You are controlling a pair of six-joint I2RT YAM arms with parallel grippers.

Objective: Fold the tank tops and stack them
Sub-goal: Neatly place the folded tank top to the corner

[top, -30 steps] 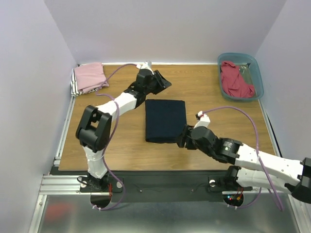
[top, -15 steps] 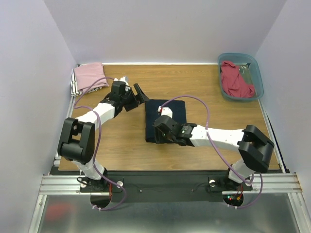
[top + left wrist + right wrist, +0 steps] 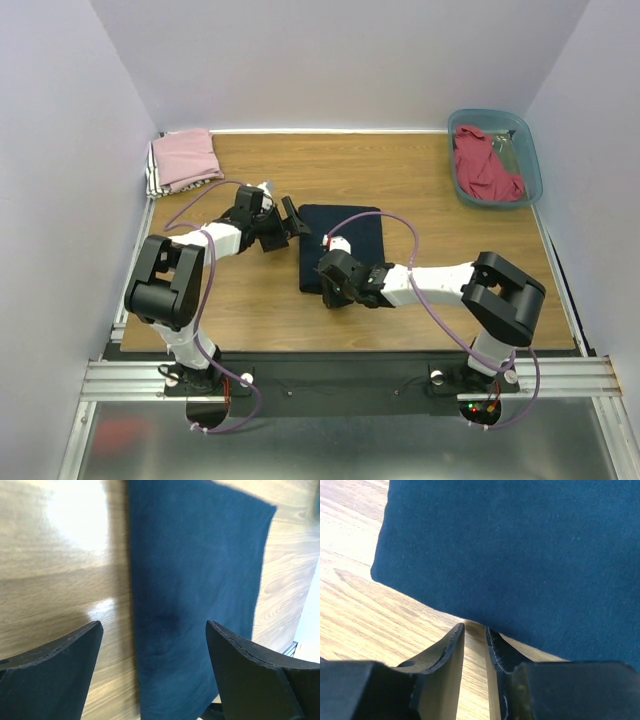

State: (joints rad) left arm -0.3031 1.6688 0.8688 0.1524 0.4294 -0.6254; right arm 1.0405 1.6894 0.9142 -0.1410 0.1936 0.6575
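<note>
Lying flat at the middle of the table (image 3: 420, 200), the folded navy tank top (image 3: 345, 240) looks light and limp, so I'd pinch all layers at an edge: left gripper (image 3: 152, 630) gapes wide at its left side, right gripper (image 3: 475, 627) at the near edge, jaws a slit apart, empty.

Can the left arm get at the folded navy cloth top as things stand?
Probably yes: the left claw hangs open over one edge of the folded navy cloth top, and nothing lies between them.
</note>
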